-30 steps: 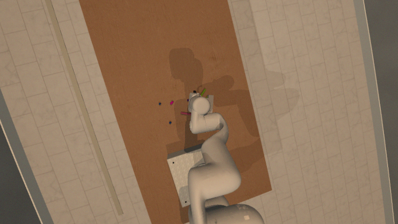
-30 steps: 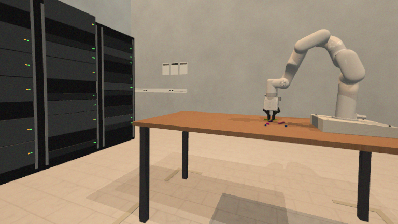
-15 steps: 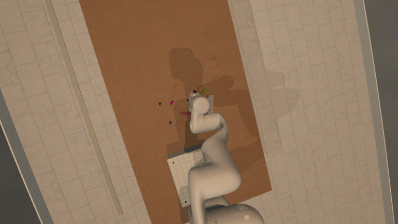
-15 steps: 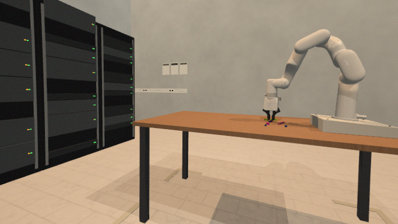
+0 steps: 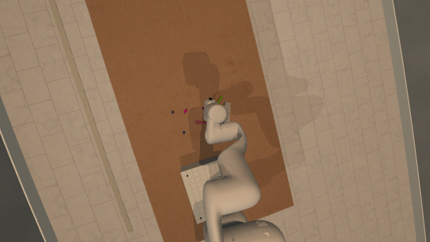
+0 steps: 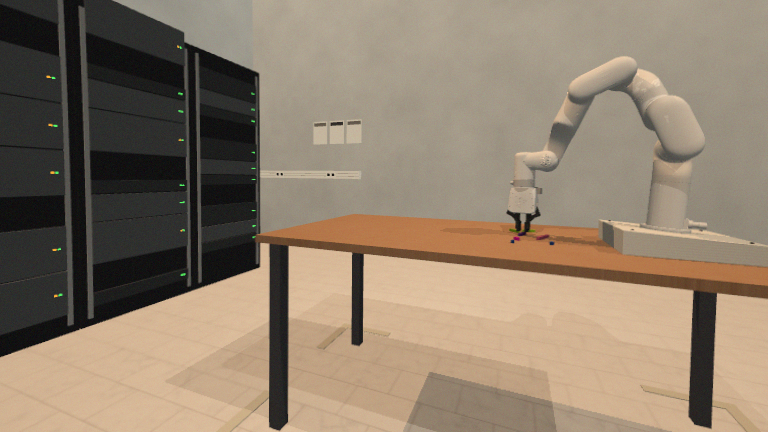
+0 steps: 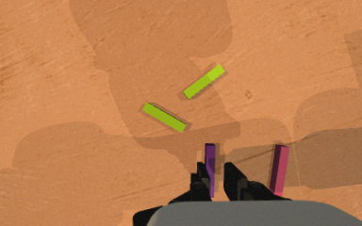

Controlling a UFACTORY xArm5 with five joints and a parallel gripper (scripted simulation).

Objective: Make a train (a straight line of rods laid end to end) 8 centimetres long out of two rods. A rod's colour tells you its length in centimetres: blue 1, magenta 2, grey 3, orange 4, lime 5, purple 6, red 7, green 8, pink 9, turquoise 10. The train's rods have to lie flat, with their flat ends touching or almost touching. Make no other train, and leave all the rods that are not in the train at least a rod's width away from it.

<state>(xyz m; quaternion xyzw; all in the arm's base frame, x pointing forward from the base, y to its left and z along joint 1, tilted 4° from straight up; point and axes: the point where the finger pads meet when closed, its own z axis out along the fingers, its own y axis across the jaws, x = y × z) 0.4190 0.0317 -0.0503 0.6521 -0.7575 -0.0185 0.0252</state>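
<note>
My gripper (image 6: 522, 229) (image 7: 213, 175) is partly open, fingertips low over the table. A purple rod (image 7: 210, 157) (image 5: 203, 108) lies below or between the fingers, nearer the left finger in the wrist view, with a gap to the right finger. Two lime rods lie apart at different angles: one (image 7: 204, 82) (image 5: 220, 99) farther up and one (image 7: 164, 117) to its lower left. A red rod (image 7: 281, 169) (image 5: 200, 122) (image 6: 542, 236) lies right of the gripper in the wrist view, its near end hidden. A short magenta rod (image 5: 185, 111) (image 6: 516, 238) lies away from the gripper.
Two small blue rods lie on the left in the top view, one (image 5: 172, 111) (image 6: 512, 241) beyond the magenta rod and one (image 5: 183, 132) (image 6: 551, 242) nearer the arm's base plate (image 5: 197, 195). All rods lie on the brown table (image 5: 152, 52) (image 6: 396, 235).
</note>
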